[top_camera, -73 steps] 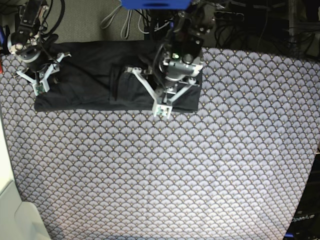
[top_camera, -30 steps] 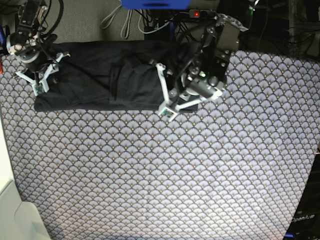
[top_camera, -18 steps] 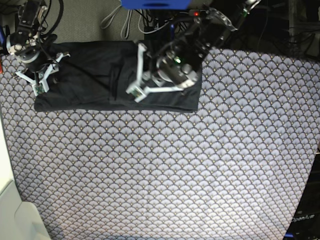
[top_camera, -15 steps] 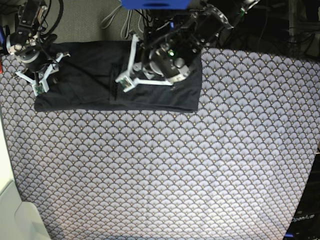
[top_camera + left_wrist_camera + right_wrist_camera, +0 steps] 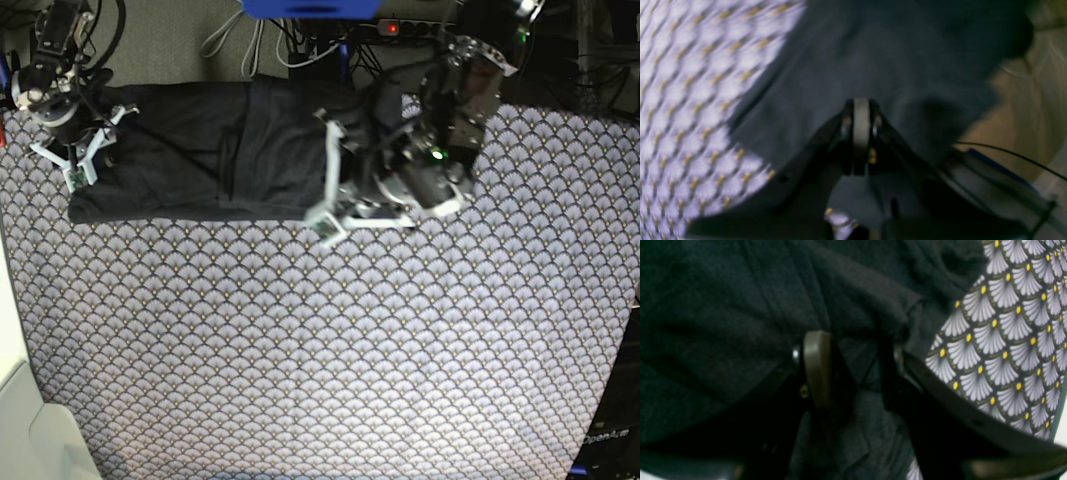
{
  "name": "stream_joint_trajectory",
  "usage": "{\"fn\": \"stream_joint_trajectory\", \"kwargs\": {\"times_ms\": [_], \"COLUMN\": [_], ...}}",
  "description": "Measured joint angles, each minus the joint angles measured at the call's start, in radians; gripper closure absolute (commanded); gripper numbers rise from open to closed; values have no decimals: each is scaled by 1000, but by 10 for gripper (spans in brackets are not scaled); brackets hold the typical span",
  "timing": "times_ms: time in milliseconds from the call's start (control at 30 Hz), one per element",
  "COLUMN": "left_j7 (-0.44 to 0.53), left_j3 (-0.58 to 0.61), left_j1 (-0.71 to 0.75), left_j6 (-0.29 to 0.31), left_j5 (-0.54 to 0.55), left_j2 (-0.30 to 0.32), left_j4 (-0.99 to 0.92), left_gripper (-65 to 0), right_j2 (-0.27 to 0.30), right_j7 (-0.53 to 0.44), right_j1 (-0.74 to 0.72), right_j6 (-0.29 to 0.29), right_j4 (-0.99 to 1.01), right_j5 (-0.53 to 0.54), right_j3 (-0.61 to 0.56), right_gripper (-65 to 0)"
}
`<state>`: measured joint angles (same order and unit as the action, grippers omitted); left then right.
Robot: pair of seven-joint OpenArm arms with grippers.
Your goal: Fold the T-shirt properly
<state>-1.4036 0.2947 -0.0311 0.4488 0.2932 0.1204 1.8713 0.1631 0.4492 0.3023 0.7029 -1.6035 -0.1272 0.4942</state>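
While the T-shirt (image 5: 190, 150) lies folded into a long dark band along the far edge of the desk (image 5: 330, 350), both arms sit over it. Fan-patterned tablecloth (image 5: 300, 330) covers the desk, and the shirt rests on top of it.

Left claw (image 5: 857, 110): fingers pressed fully together, pads meeting. Wrist view is blurred; nothing visible between the pads, dark fabric just behind the tips. Cannot tell if it touches the cloth. In base view this arm is over the shirt's right end, motion-blurred, with the right part of the shirt hidden behind it.

Right claw (image 5: 853, 366): partly open, gap between the two fingers. One pale pad (image 5: 816, 368) shows clearly; the other finger is dark and in shadow. Dark shirt fabric with folds and a hem edge fills the gap and the area behind. Cannot tell if it actually pinches the cloth. In base view this claw (image 5: 78, 160) is at the shirt's left end.

Cables (image 5: 240, 40) lie beyond the desk's far edge.
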Motion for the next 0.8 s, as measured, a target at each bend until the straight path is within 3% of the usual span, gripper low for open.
{"fn": "stream_joint_trajectory", "kwargs": {"times_ms": [167, 500, 667, 733, 800], "left_j7": [-2, 0, 1, 0, 0], "left_j3": [-104, -132, -216, -240, -243], "left_j1": [13, 66, 66, 67, 69], "left_j6": [0, -3, -3, -3, -3], "left_j5": [-3, 3, 4, 3, 4], "left_j2": [66, 126, 141, 151, 156], "left_j4": [-1, 1, 2, 2, 2], "left_gripper": [-3, -3, -3, -3, -3], "right_j2": [39, 36, 56, 69, 72], "right_j7": [30, 30, 194, 301, 343], "right_j1": [1, 0, -44, -89, -119], "right_j6": [2, 0, 3, 0, 0], "right_j4": [-20, -150, -152, -152, -153], "right_j5": [-29, -23, 84, 89, 87], "right_j3": [6, 7, 19, 48, 72], "right_gripper": [-247, -249, -244, -244, -248]}}
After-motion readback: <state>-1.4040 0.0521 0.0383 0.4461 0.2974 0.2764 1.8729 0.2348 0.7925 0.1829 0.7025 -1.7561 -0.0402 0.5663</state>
